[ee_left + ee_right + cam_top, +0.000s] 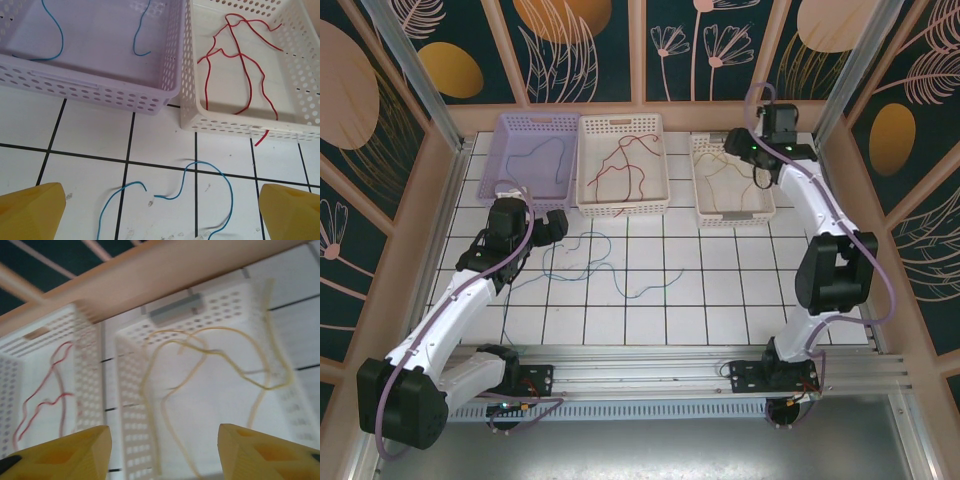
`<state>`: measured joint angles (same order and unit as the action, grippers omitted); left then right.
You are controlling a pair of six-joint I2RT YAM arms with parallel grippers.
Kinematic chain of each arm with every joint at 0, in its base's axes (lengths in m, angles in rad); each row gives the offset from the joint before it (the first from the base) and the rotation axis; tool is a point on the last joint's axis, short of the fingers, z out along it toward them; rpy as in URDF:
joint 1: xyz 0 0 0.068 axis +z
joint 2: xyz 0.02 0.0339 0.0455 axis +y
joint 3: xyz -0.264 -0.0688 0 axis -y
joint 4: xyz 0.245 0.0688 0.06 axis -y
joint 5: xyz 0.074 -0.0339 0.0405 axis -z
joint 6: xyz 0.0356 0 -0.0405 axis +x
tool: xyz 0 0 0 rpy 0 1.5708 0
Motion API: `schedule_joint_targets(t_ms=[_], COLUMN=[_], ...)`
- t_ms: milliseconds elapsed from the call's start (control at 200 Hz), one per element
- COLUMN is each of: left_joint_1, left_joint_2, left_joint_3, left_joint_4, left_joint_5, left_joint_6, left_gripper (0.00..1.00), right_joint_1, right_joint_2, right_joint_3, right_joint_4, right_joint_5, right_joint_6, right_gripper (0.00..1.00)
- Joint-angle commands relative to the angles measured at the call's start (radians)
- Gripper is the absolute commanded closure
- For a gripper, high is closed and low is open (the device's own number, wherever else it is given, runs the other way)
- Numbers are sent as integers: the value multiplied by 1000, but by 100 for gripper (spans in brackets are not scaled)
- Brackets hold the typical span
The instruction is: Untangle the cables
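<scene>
The blue cables point(202, 162) lay sideways on the tiles point(90, 130) at the bottom of the picture, just past the left gripper point(162, 210), its fingers point(35, 210) wide apart; the right gripper point(162, 445), fingers apart too, was farther away.

Robot lab cell; alu frame point(650, 375)

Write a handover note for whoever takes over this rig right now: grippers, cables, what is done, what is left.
Left gripper: open, empty, over the tiles in front of the lilac basket.
Right gripper: open, empty, above the right basket.
Done: blue cable in the lilac basket, red cables in the middle basket, yellow cables in the right basket.
Left: blue cables lie on the tiles; sort them.
</scene>
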<state>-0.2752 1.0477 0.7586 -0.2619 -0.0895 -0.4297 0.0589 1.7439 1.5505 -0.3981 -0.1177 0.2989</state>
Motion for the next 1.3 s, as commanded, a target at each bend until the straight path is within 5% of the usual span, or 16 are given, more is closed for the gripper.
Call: schedule_joint_targets(t_ms=[0,706,1051,1296], left_joint_1=[-5,-4,-4,-4], left_joint_2=[5,22,26,26], left_joint_3=[5,9,11,10], left_joint_4=[6,3,3,3], left_joint_5=[5,7,5,5], left_joint_6=[18,22,22,23], left_gripper=[2,1,1,1], right_joint_1=[-34,61,91,61], right_joint_2=[56,509,357,412], right_joint_3=[-6,225,216,193], right_joint_4=[16,-67,-60,-53], right_joint_5=[21,162,262,278], right_joint_6=[13,-74,-112,-111], right_gripper=[42,43,43,42])
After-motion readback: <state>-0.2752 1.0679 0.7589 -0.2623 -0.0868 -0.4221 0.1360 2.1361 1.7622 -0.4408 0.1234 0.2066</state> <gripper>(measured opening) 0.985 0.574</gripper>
